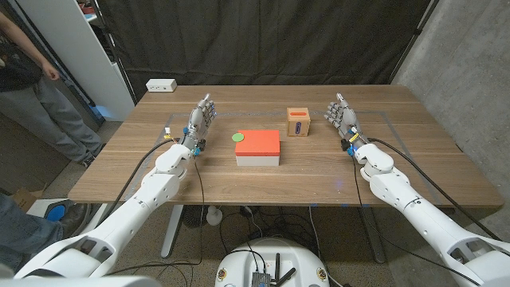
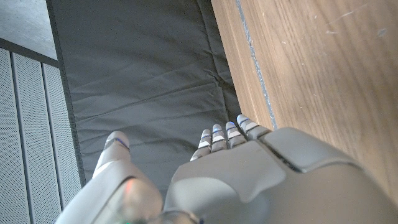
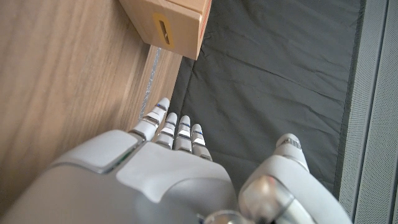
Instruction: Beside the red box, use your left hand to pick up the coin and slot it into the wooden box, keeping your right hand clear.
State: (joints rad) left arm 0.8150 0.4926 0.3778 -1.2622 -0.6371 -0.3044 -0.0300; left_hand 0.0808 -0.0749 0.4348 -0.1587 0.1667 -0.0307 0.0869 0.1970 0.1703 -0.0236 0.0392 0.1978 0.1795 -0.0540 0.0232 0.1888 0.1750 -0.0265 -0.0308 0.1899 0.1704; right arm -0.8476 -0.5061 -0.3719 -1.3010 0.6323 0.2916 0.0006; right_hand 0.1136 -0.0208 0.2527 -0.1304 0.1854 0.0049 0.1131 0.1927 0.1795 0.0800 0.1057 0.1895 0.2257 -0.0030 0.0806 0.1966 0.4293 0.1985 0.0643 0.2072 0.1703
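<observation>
Your left hand (image 1: 199, 121) is parked above the table (image 1: 414, 171), fingers apart, holding nothing. The green coin (image 1: 237, 136) sits right there against the red box (image 1: 258, 147), easy reach. Wooden box (image 1: 299, 122) is beyond; your right hand (image 1: 341, 117) waits wide-fingered, out of the way.

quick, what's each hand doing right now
left hand: open, holding nothing
right hand: open, holding nothing

Likely a lab: black curtain (image 1: 263, 40), concrete wall (image 1: 470, 64).
</observation>
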